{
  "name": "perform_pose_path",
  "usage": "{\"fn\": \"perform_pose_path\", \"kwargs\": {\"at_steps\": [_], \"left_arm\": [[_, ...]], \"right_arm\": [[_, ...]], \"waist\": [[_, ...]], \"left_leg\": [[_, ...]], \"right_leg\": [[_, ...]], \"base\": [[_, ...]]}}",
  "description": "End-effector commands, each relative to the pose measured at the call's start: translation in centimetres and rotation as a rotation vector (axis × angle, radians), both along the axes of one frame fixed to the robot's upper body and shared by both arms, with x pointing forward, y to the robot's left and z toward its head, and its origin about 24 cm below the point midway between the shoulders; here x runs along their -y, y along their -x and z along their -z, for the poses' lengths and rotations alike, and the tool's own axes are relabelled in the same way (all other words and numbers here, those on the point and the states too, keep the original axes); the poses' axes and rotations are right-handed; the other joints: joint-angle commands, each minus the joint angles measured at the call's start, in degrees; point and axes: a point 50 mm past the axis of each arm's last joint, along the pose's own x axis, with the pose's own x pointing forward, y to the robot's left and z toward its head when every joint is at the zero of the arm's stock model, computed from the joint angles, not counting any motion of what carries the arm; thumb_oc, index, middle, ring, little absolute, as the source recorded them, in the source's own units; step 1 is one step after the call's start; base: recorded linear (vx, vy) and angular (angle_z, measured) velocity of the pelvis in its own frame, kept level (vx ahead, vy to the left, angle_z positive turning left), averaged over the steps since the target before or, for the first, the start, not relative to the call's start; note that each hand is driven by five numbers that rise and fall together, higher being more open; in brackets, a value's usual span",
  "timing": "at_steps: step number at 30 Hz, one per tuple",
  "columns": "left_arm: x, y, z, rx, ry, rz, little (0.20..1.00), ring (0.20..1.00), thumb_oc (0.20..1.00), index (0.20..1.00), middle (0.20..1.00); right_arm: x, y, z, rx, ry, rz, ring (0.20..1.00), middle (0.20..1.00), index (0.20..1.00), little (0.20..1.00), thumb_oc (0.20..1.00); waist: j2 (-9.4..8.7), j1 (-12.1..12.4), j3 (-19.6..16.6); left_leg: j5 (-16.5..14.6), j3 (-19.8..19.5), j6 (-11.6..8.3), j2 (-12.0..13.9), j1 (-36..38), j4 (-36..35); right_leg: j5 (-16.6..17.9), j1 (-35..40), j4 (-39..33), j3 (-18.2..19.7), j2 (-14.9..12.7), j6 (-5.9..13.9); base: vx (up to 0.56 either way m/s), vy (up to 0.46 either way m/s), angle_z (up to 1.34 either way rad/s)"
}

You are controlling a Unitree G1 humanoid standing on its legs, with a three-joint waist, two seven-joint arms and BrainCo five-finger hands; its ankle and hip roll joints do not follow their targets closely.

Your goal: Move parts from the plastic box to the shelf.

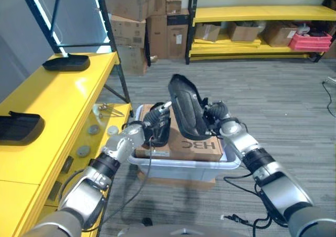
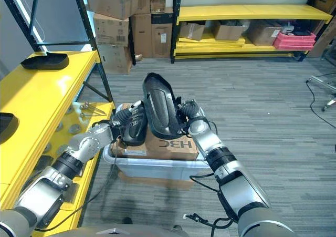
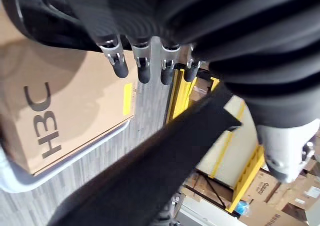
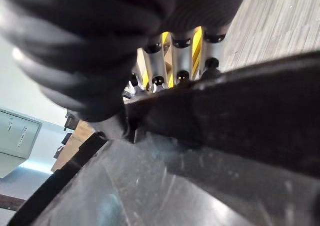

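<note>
A large black moulded part [image 1: 185, 110] stands on edge above the clear plastic box [image 1: 178, 166]. My right hand [image 1: 216, 115] is shut on its right rim; the right wrist view has the fingers [image 4: 183, 55] hooked over the part's edge [image 4: 240, 110]. My left hand [image 1: 152, 124] reaches over the box from the left, fingers [image 3: 142, 65] fairly straight, moving above a second black part [image 2: 137, 130] that lies on a cardboard carton [image 1: 203, 143] in the box. The yellow shelf [image 1: 52, 98] on my left carries two black parts [image 1: 66, 63] [image 1: 19, 127].
The plastic box sits on another carton on the grey floor, close to the shelf's lower tier, where round discs [image 1: 94, 130] lie. Stacked cardboard boxes [image 1: 152, 21] and a far yellow rack [image 1: 262, 13] stand at the back. Open floor lies to the right.
</note>
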Motion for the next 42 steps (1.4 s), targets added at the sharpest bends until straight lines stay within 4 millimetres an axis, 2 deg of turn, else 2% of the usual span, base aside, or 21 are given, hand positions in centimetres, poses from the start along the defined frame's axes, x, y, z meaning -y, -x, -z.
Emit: {"fn": "perform_pose_path", "kwargs": {"at_steps": [1,11,17,20,42], "left_arm": [[3.5,-0.9,-2.8,0.093,0.023,0.085,1.0,1.0,1.0,1.0,1.0],[5.9,0.2,-1.7,0.08,-0.02,0.149,1.0,1.0,1.0,1.0,1.0],[6.9,0.9,-1.6,0.115,-0.062,0.196,1.0,1.0,1.0,1.0,1.0],[7.0,1.0,-1.6,0.141,-0.07,0.23,0.2,0.2,0.2,0.2,0.2],[7.7,1.1,-2.7,0.209,-0.091,0.263,0.2,0.2,0.2,0.2,0.2]], "right_arm": [[-3.2,-2.9,-6.3,0.204,-0.037,-0.105,0.2,0.2,0.2,0.2,0.2],[-6.7,-2.7,-5.7,0.151,-0.01,-0.236,0.2,0.2,0.2,0.2,0.2],[-9.1,-2.1,-4.3,0.101,0.028,-0.323,0.2,0.2,0.2,0.2,0.2],[-9.5,-1.9,-3.8,0.087,0.025,-0.334,0.2,0.2,0.2,0.2,0.2],[-10.9,-1.4,-2.5,0.03,-0.088,-0.308,0.2,0.2,0.2,0.2,0.2]], "waist": [[-1.59,1.78,-2.28],[-1.8,1.69,-2.24],[-1.85,2.12,-2.08],[-1.83,2.25,-1.99],[-1.32,2.3,-1.88]], "left_leg": [[-5.08,-2.03,-2.04,0.61,-0.56,2.79],[-5.45,-2.22,-1.76,0.32,-0.94,3.1],[-5.64,-2.39,-1.63,0.19,-1.07,3.26],[-5.73,-2.42,-1.6,0.13,-1.07,3.42],[-6.04,-2.58,-1.6,-0.05,-0.64,3.82]], "right_leg": [[-3.3,-1.13,4.17,-0.65,-3.43,5.39],[-3.54,-1.49,4.4,-0.23,-3.44,5.4],[-3.66,-1.48,4.51,-0.3,-3.52,5.37],[-3.72,-1.41,4.62,-0.34,-3.6,5.4],[-4.25,-1.26,5.57,-0.21,-3.75,5.41]], "base": [[0.0,0.0,0.0],[0.0,0.0,0.0],[0.0,0.0,0.0],[0.0,0.0,0.0],[0.0,0.0,0.0]]}}
